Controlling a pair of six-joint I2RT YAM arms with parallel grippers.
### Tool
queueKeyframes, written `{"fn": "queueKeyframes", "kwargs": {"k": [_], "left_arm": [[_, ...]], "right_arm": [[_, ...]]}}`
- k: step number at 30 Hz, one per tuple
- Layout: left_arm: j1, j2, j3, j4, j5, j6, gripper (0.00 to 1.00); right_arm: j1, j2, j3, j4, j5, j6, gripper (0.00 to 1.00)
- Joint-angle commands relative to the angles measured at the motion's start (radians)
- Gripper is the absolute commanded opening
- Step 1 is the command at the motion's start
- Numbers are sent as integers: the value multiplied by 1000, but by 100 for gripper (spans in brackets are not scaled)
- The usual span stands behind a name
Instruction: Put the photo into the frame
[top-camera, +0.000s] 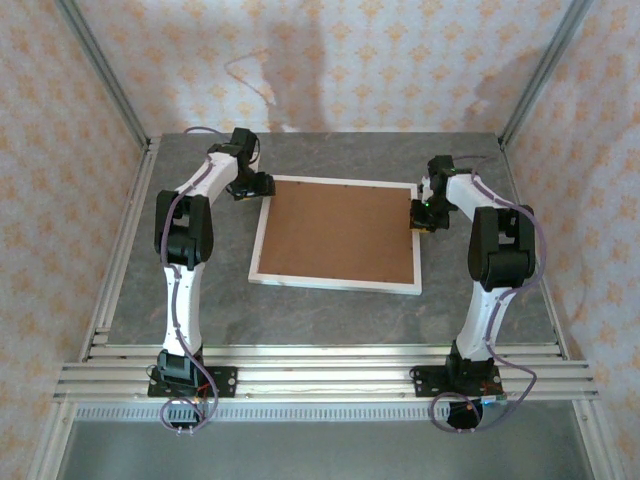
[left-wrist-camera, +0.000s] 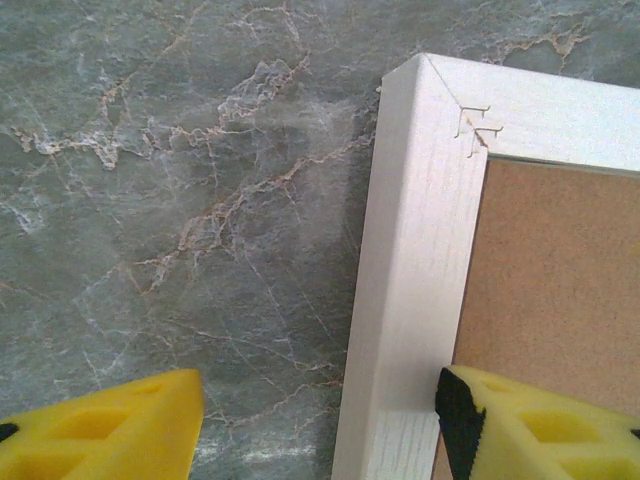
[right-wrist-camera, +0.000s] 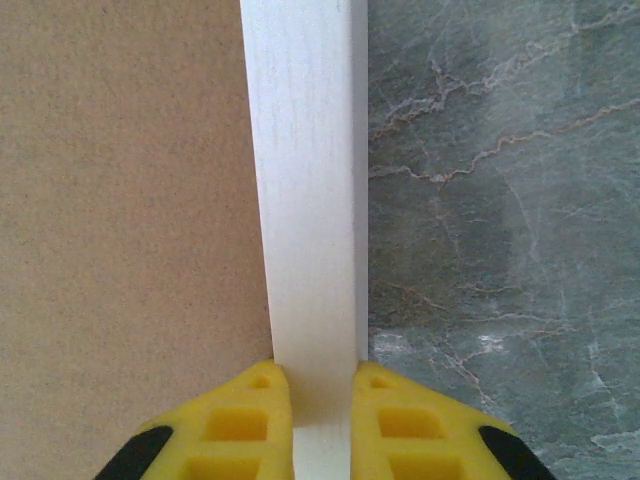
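Frame (top-camera: 335, 284) flat, brown board (top-camera: 340, 230) up. Right gripper (right-wrist-camera: 322, 400) clamped on right rail. Left gripper (left-wrist-camera: 318, 425) open, straddling left rail near far corner.

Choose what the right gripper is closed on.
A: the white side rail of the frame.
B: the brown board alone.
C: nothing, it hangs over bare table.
A: in the right wrist view the right gripper pinches the white rail of the frame from both sides.
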Motion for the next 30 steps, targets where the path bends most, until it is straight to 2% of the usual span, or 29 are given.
{"fn": "queueKeyframes", "kwargs": {"k": [1, 8, 16, 21, 25, 30], "left_arm": [[7, 35, -13, -65, -38, 0, 65], [8, -5, -97, -81, -58, 2, 65], [-7, 1, -115, -85, -54, -9, 65], [-51, 33, -168, -50, -34, -39, 65], [-73, 52, -235, 19, 39, -87, 63], [-102, 70, -217, 10, 48, -96, 62]], "right_arm": [[27, 74, -10, 3, -27, -4, 15], [27, 78, -6, 3, -25, -1, 14], [27, 79, -8, 3, -24, 5, 14], [26, 83, -5, 8, -30, 15, 14], [26, 86, -2, 12, -43, 21, 14], [26, 86, -5, 11, -38, 20, 13]]}}
